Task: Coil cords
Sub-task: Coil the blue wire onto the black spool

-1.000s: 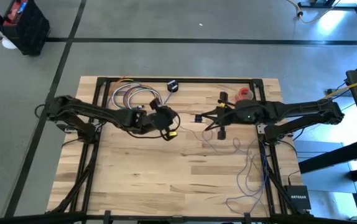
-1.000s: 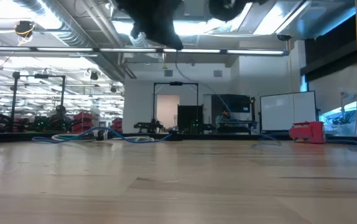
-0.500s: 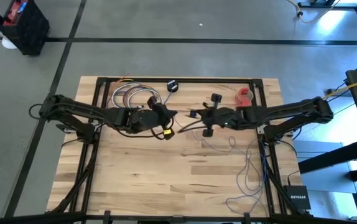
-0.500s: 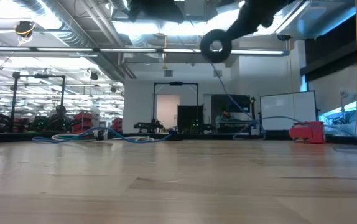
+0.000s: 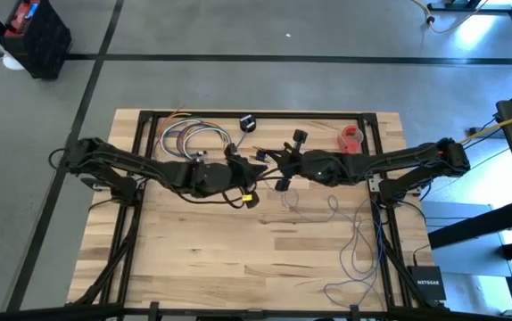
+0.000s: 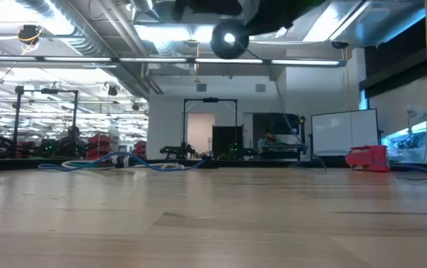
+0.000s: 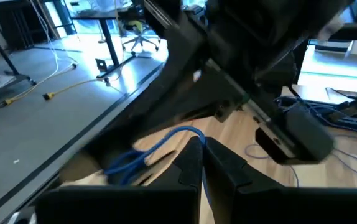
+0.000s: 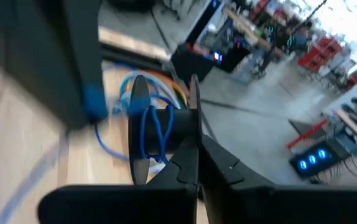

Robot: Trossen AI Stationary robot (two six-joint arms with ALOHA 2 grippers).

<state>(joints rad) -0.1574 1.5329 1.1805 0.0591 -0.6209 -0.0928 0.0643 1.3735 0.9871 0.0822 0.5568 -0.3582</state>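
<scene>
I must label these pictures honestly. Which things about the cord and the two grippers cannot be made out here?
- High view: whether the left gripper and right gripper touch; the dark arms overlap there.
- Low view: both arms cut off by the top edge; only a black puck hangs in view.
- Right wrist view: where the blue cord ends; motion blur.
- High view: the cord's path; too thin.

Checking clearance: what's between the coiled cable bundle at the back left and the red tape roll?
High view: between the cable bundle and the tape roll lie a small black part and bare table.
</scene>
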